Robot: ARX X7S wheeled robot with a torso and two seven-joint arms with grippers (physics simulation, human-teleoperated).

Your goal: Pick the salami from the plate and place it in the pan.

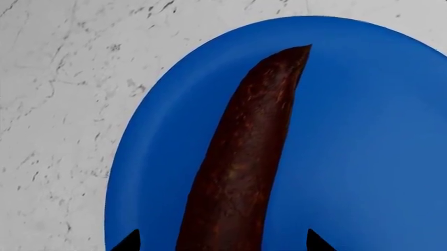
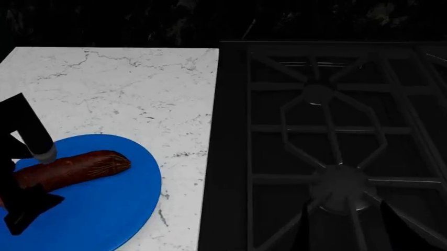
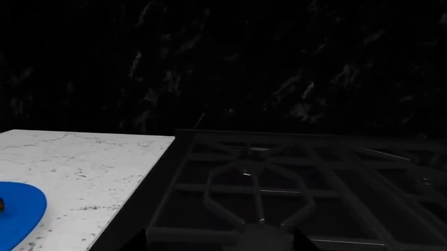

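The salami point(image 1: 241, 157) is a dark reddish-brown log lying on the bright blue plate point(image 1: 363, 157), its tapered end pointing away from my left gripper. My left gripper point(image 1: 223, 241) is open, one black fingertip point(image 1: 131, 242) on each side of the salami with a gap on both sides. In the head view the plate point(image 2: 104, 209) sits at the counter's near left, with the salami point(image 2: 84, 166) on it and the left gripper point(image 2: 33, 180) straddling its left part. My right gripper point(image 3: 220, 243) is open and empty above the stove grate. The pan is out of view.
A white marble counter point(image 2: 125, 89) holds the plate. A dark gas stove with black grates point(image 2: 328, 130) fills the right side, and my right gripper point(image 2: 349, 230) hovers over its near burner. A dark wall stands behind.
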